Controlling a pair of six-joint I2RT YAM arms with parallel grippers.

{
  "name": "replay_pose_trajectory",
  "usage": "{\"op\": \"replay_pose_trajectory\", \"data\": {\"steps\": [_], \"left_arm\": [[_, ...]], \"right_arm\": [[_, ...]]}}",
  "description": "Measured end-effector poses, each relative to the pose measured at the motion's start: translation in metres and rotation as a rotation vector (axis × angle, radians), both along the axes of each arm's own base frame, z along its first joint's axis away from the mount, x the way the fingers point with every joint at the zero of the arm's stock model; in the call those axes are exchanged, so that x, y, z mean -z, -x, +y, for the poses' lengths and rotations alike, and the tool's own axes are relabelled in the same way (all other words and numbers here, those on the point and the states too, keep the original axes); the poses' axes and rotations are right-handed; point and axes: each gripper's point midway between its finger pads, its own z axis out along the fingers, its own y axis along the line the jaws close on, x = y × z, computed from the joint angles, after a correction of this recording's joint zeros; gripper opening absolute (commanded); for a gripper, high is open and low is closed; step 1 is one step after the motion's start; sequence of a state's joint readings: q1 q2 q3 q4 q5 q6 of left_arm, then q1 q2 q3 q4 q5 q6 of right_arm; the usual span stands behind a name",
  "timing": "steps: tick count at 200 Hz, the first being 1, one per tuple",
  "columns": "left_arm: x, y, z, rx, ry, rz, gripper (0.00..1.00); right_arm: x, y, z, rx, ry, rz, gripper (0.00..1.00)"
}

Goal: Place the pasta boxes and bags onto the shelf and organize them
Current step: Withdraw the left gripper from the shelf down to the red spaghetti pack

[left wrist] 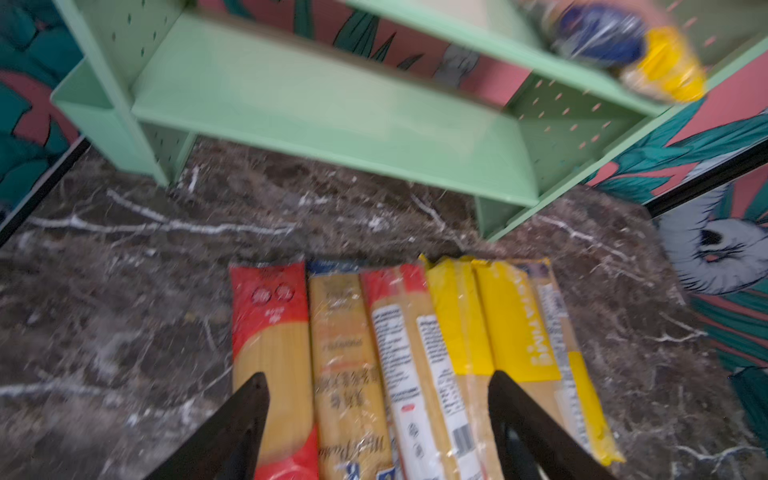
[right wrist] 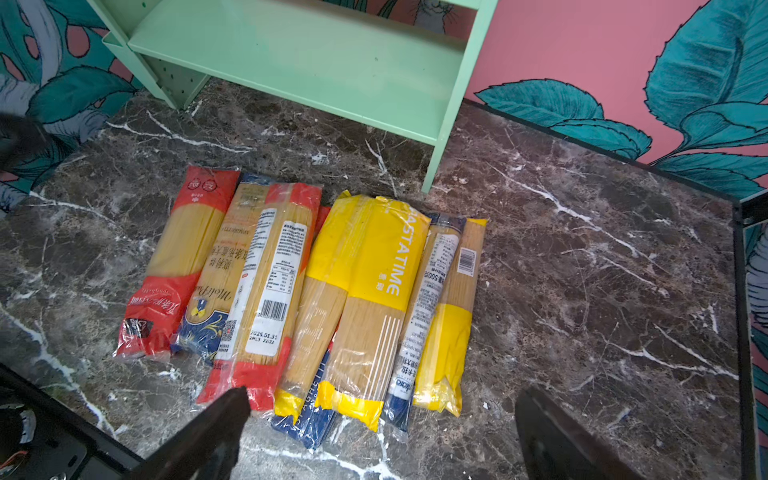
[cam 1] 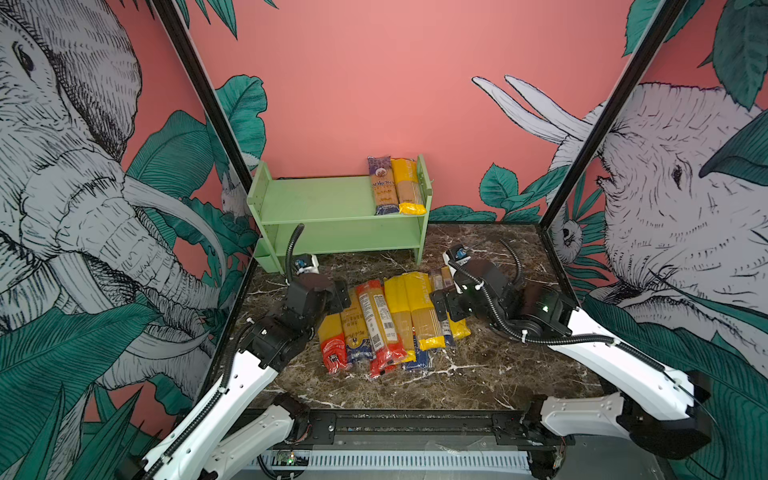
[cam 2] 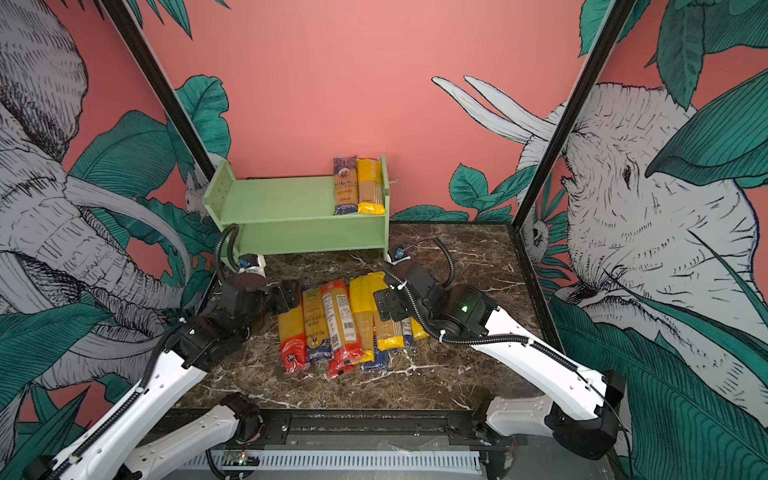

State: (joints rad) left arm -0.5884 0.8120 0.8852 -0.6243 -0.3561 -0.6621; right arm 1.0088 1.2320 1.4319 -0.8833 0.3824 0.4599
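Tan pasta packs (left wrist: 353,353) run 12–6 directly under L hand (left wrist: 379,376); R hand (right wrist: 384,390) looks farther off. Both open wide, empty; shelf (cam 1: 324,199) at 12.

Shelf (cam 1: 316,199) top board: left and middle bare; two packs (cam 1: 384,187) fill the right end. Lower board (cam 1: 353,239) bare throughout. Pack pile (cam 1: 386,320) covers table (cam 1: 498,374) centre; bare marble to either side and in front.
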Motion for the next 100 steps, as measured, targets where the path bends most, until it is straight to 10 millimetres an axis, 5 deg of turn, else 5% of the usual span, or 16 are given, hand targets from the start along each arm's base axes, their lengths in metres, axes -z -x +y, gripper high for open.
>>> {"op": "replay_pose_trajectory", "data": {"steps": [27, 100], "left_arm": [[0.051, 0.017, 0.008, -0.022, -0.023, 0.134, 0.82], [0.151, 0.052, 0.014, -0.057, -0.04, 0.405, 0.82]], "right_arm": [[0.006, 0.004, 0.004, -0.009, 0.001, 0.008, 0.99], [0.016, 0.007, 0.005, -0.004, 0.015, 0.022, 0.99]]}}
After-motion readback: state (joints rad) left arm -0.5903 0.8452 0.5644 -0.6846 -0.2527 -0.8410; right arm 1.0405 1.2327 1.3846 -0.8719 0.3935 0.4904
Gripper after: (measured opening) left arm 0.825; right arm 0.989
